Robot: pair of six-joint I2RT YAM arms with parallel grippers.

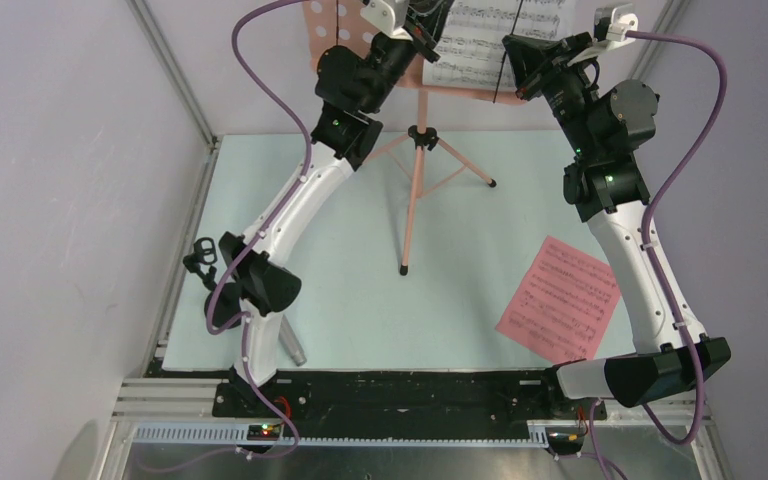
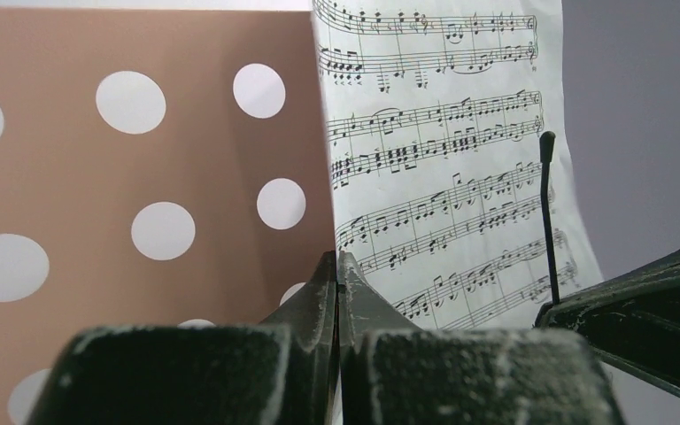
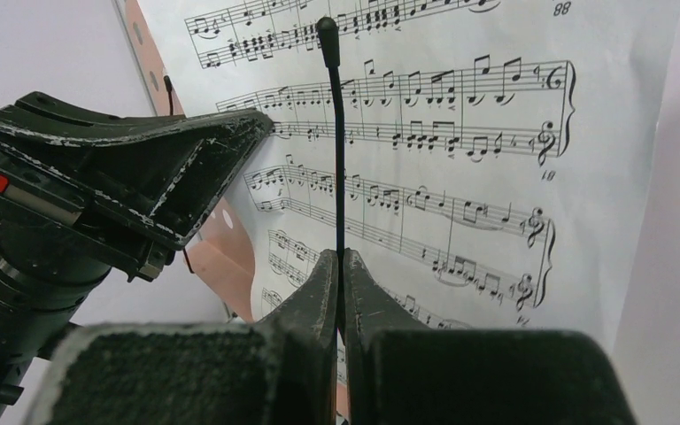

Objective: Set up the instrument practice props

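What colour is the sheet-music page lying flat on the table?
Pink sheet-music page with dark printed staves; clearest in the top external view.

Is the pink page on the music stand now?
No. The pink page lies flat on the table, right of the stand, and the stand holds a white page.

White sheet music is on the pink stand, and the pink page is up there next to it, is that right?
Not quite. The white sheet music is on the pink stand, but the pink page is not up there: it lies flat on the table, on the robot's right side, as the top external view shows.
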